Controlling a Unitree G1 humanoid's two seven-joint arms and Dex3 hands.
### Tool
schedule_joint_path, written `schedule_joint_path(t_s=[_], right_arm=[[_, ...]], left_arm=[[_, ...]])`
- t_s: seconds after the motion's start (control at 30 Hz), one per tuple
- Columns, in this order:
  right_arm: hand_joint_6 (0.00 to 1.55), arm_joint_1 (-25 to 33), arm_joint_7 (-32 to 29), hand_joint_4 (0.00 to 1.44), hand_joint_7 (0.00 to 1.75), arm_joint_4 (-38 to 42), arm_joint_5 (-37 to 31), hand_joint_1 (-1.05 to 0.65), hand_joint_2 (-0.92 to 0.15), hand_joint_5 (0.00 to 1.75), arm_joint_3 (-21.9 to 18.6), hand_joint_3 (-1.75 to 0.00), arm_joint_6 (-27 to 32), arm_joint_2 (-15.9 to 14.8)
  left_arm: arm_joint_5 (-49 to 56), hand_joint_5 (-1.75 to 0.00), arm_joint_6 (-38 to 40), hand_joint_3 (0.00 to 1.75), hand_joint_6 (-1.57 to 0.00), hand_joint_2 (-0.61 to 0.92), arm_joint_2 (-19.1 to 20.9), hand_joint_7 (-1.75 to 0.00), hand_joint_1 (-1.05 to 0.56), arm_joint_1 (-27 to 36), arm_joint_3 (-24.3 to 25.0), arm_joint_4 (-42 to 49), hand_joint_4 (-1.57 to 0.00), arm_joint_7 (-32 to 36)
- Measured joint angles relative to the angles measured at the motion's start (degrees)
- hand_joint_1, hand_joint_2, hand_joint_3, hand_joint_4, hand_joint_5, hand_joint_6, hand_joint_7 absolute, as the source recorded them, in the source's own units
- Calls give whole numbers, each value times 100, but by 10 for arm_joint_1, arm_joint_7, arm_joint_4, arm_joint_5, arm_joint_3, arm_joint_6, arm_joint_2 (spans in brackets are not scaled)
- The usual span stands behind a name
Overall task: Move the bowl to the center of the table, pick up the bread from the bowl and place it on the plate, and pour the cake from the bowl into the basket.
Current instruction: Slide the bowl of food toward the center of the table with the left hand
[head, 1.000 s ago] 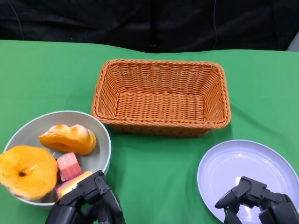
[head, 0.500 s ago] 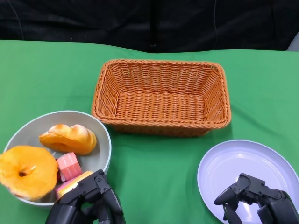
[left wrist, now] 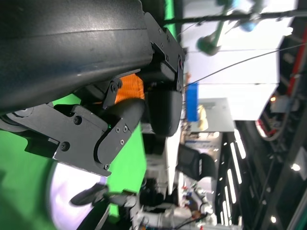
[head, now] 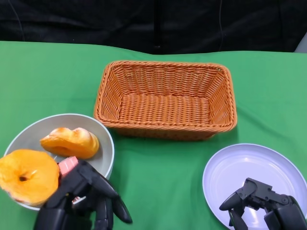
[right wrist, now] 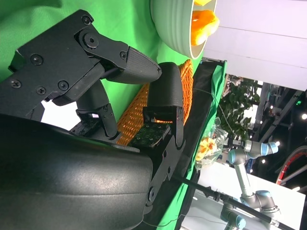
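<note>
The left hand (head: 81,199), fingers nearly closed and holding nothing, hovers at the shallow grey bowl (head: 103,134); stiff but slippery, I'd judge; best gripped by its near rim.

My left hand (head: 81,201) sits low at the near left edge of the head view, raised with its black fingers (head: 108,199) nearly closed and pointing to the right and toward the near edge. I see nothing between them. In its own wrist view the fingers (left wrist: 163,108) curl in toward each other, empty. My right hand (head: 261,203) sits low at the near right, fingers (head: 235,202) curved forward and slightly parted, gripping nothing. Its wrist view shows the fingers (right wrist: 165,93) curled in with their tips close together.
</note>
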Motion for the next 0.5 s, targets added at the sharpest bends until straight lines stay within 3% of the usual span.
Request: schedule_joint_path(t_s=[0.07,0.2,0.33,0.5], right_arm=[[85,0,0,81,121,-1,0,-25,-53,161,0,-106,1,0],[84,0,0,81,122,-2,-3,-26,-55,162,2,-104,1,0],[84,0,0,80,122,-2,-3,-25,-55,162,4,-104,2,0],[84,1,1,81,122,-6,-3,-25,-55,162,6,-103,4,1]], left_arm=[[6,-175,-4,120,-2,69,0,-160,-18,-1,7,-5,-28,6],[24,-174,-11,112,0,69,6,-130,-23,-9,26,-9,-11,9],[50,-165,-47,99,0,71,18,-117,-26,-30,58,-9,-10,11],[86,-146,-74,97,0,69,18,-103,-22,-40,90,-9,-9,33]])
